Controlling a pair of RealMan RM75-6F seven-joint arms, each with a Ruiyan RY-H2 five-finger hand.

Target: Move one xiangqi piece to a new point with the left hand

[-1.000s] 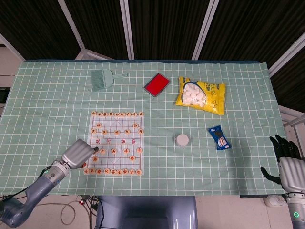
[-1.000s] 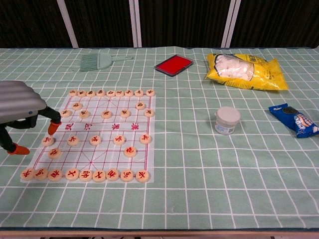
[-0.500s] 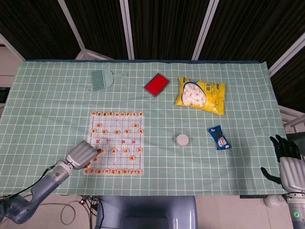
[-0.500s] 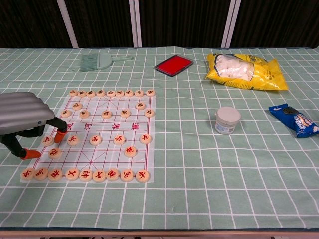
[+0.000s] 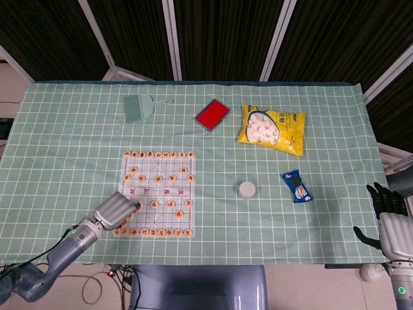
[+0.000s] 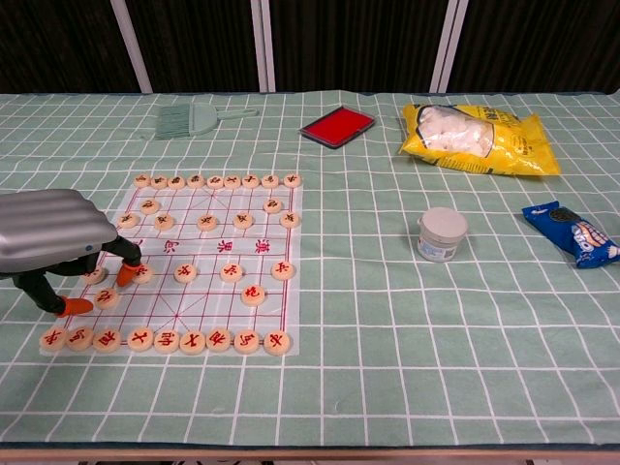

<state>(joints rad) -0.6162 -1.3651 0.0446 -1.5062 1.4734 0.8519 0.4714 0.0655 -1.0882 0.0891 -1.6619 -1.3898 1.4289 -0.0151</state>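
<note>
Your left hand (image 6: 53,242) hovers with fingers spread, holding nothing, and the small round wooden xiangqi piece (image 6: 141,274) sits right under its orange fingertips (image 6: 127,275). It's probably light, stiff and slick, so pinch its rim from opposite sides or it'll skate.

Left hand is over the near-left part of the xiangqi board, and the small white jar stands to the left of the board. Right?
Not quite. The left hand is over the near-left part of the xiangqi board, but the small white jar stands to the board's right, as the chest view shows.
</note>
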